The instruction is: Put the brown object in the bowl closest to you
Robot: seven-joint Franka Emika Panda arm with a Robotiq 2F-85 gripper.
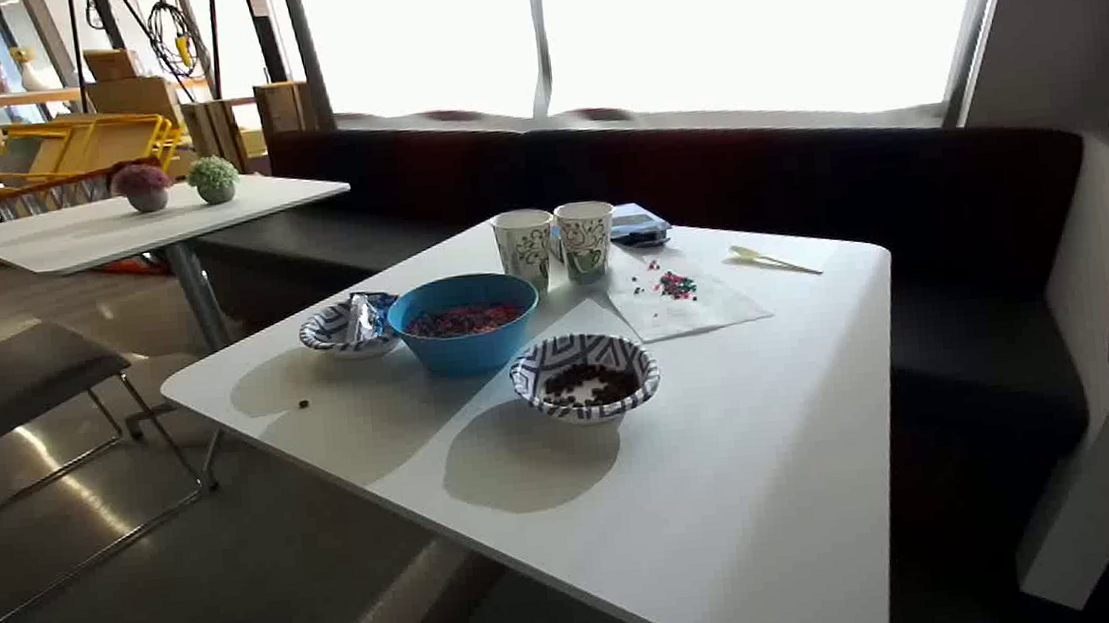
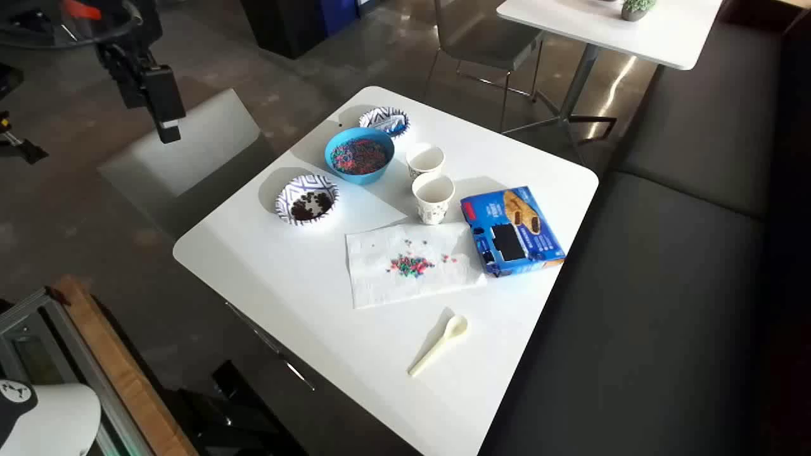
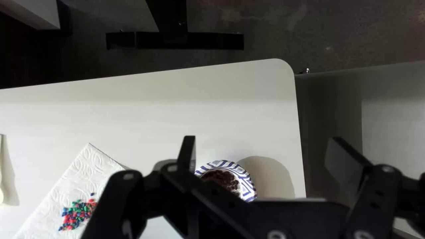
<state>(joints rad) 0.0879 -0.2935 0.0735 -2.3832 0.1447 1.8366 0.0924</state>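
A tiny brown piece (image 1: 304,404) lies on the white table near its edge; it also shows as a dark speck in an exterior view (image 2: 340,125). A white bowl with a dark zigzag pattern (image 1: 583,351) holds several brown pieces; it shows in an exterior view (image 2: 309,182) and partly behind the gripper in the wrist view (image 3: 245,179). A blue bowl (image 1: 468,353) of coloured pieces and a patterned bowl with a wrapper (image 1: 323,328) stand behind it. My gripper (image 3: 263,141) is open and empty, high above the table; part of it shows in an exterior view (image 2: 166,120).
Two paper cups (image 2: 433,196) stand near the blue bowl. A napkin (image 2: 374,288) with coloured pieces, a blue box (image 2: 538,244) and a pale spoon (image 2: 443,342) lie on the table (image 2: 266,259). A chair (image 2: 190,145) stands beside it.
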